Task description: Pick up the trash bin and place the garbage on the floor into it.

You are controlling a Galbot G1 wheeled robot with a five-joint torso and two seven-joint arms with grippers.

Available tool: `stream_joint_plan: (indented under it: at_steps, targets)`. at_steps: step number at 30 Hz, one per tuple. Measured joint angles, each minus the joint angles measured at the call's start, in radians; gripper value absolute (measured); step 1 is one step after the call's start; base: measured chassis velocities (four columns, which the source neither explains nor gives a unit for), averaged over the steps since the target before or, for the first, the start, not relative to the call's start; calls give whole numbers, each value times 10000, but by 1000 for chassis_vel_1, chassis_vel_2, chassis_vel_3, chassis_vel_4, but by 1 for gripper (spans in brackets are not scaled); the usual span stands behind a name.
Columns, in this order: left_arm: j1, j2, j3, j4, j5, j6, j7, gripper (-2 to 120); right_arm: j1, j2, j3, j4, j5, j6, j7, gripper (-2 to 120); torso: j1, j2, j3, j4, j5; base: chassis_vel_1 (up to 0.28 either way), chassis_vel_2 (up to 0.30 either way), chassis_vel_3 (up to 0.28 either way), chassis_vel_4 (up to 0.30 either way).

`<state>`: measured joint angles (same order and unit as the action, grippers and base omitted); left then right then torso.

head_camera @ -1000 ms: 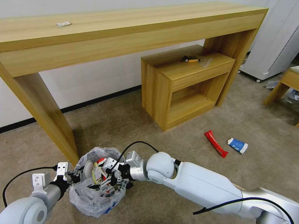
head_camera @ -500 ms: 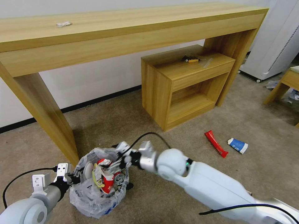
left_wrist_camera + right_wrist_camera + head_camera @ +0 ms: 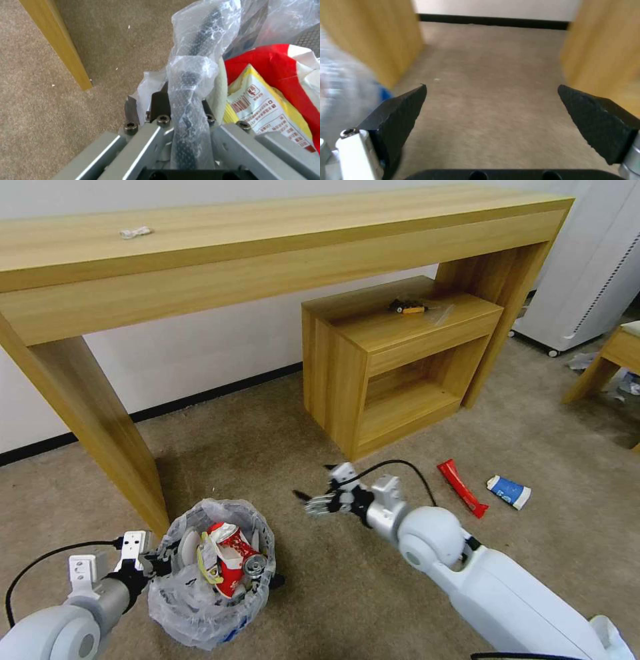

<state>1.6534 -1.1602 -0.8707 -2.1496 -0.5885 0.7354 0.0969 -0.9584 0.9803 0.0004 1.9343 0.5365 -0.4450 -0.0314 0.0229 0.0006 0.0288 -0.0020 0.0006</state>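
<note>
The trash bin (image 3: pixel 200 607), black with a crinkly plastic bag, sits on the beige floor (image 3: pixel 280 447) beside a table leg. It holds a red-white cup (image 3: pixel 230 563), a can (image 3: pixel 255 565) and a yellow wrapper (image 3: pixel 263 107). My left gripper (image 3: pixel 157 565) is shut on the bin's bag-covered rim (image 3: pixel 190 100). My right gripper (image 3: pixel 310 505) hovers open and empty over the carpet to the bin's right, its fingers (image 3: pixel 396 117) spread wide. More garbage lies farther right: a red wrapper (image 3: pixel 461 488) and a blue-white cup (image 3: pixel 509 492).
A long wooden table (image 3: pixel 267 240) spans the back, its leg (image 3: pixel 100 427) close behind the bin. A small wooden cabinet (image 3: pixel 393 360) stands under it. A white appliance (image 3: pixel 587 267) and a wooden furniture leg (image 3: pixel 597 370) are at the far right.
My right gripper has come out of the bin and swung right, open and empty. The red-white cup and can now lie uncovered in the bin. The left arm has not moved.
</note>
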Motion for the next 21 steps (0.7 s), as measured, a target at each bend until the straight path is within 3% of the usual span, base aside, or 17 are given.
stream_joint_plan:
  at_steps: [21]
  targets:
    - [132,63,34,-92,21,0,71,0,-3579,509,4217,33,-1522,910,-576,100,0,0,-1,0,-3,0,0,0,0]
